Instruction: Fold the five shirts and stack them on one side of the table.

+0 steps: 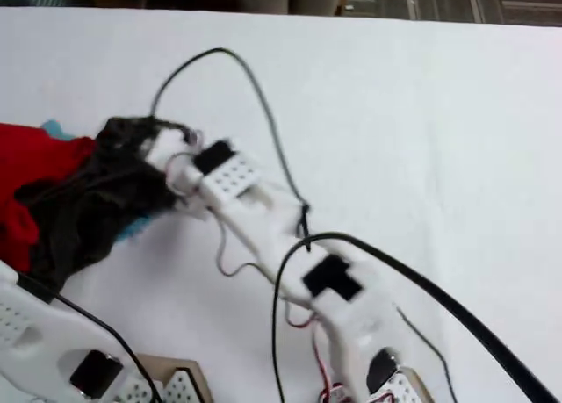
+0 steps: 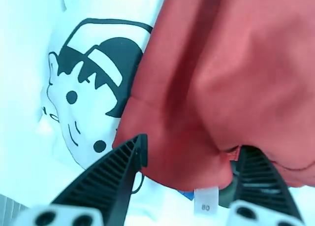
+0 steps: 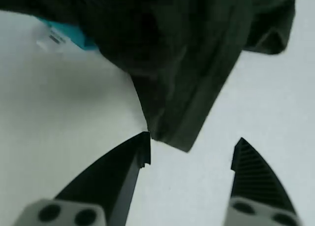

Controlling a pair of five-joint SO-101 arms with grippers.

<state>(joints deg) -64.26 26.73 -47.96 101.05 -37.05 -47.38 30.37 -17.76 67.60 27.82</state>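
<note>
Okay, right claw (image 3: 193,140) is spread open with its jaws either side of the dark shirt's (image 3: 187,48) hem corner, low over the worktop (image 1: 421,113); I'd say it's lined up to pinch that edge. Dark shirt lies rumpled over the red shirt (image 1: 26,157), on the left in the high view, with a teal shirt (image 3: 69,31) peeking out underneath. Left claw (image 2: 194,143) is released too and hovers at the red shirt's edge, a white printed shirt (image 2: 98,48) beneath. Heap looks unfolded.
</note>
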